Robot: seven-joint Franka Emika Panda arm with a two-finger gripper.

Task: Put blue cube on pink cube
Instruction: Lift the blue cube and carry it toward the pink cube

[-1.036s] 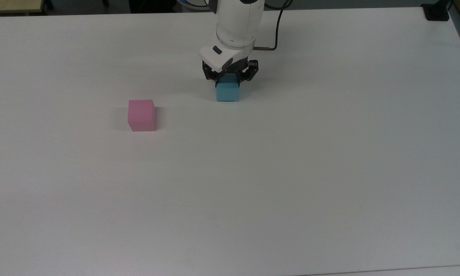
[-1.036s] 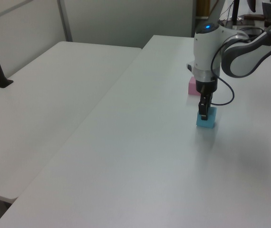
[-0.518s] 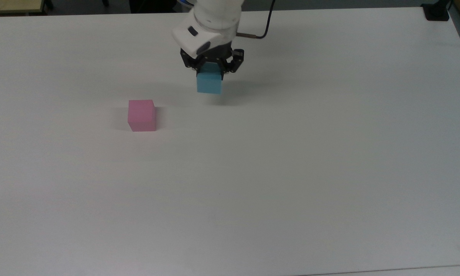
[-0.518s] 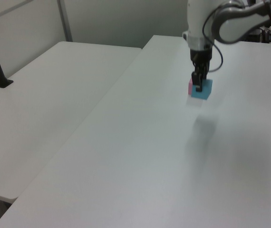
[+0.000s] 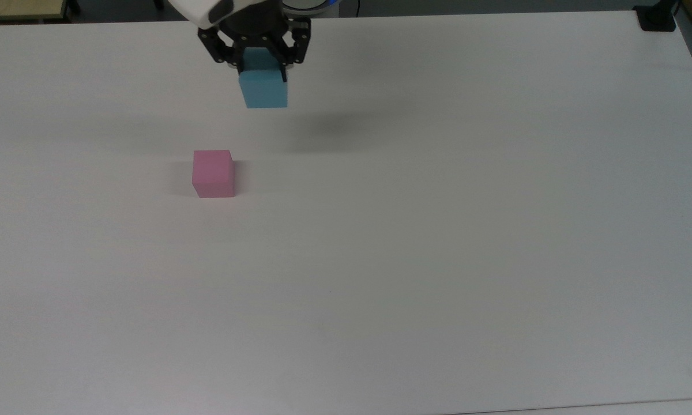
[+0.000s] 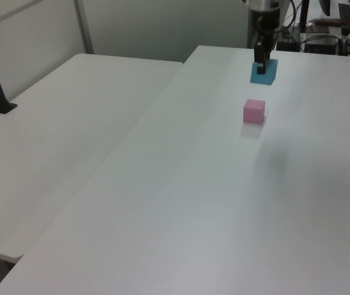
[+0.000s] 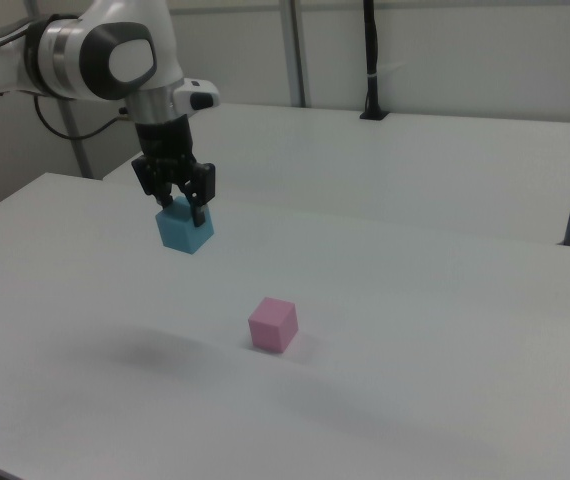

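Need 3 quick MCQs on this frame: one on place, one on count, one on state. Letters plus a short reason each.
1. Where is the blue cube?
A. on the pink cube
B. in the air, held by the gripper
C. lying on the table

2. How many cubes are in the scene?
A. one
B. two
C. three

3. What state is the pink cube in?
A. resting alone on the table
B. clamped in the gripper
C. carrying the blue cube

Answers:
1 B: the gripper is shut on it, and the right view shows it above the table with its shadow apart.
2 B: one blue, one pink.
3 A: it sits bare on the white top, with nothing touching it.
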